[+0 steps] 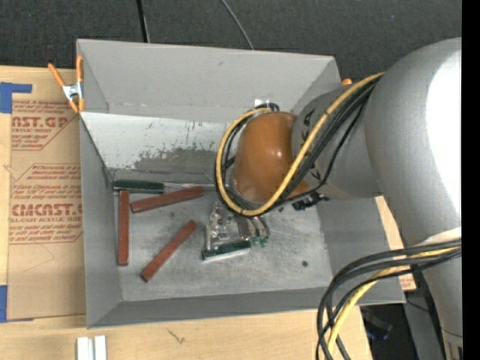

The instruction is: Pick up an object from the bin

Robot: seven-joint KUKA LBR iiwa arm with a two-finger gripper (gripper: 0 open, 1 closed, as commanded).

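My gripper [220, 228] hangs low over the middle of the bin floor, under the orange wrist cover. Just below it, touching or almost touching its tip, lies a small flat green and white piece [227, 251], like a bit of circuit board. A red-brown stick [169, 250] lies slanted a little to the left of the gripper. Whether the green piece is gripped cannot be told from this view.
Two more red-brown sticks lie at the left: one [166, 199] nearly level, one [122, 228] pointing up and down. A dark green stick lies along the foot of the back wall. The arm and its cables cover the bin's right side.
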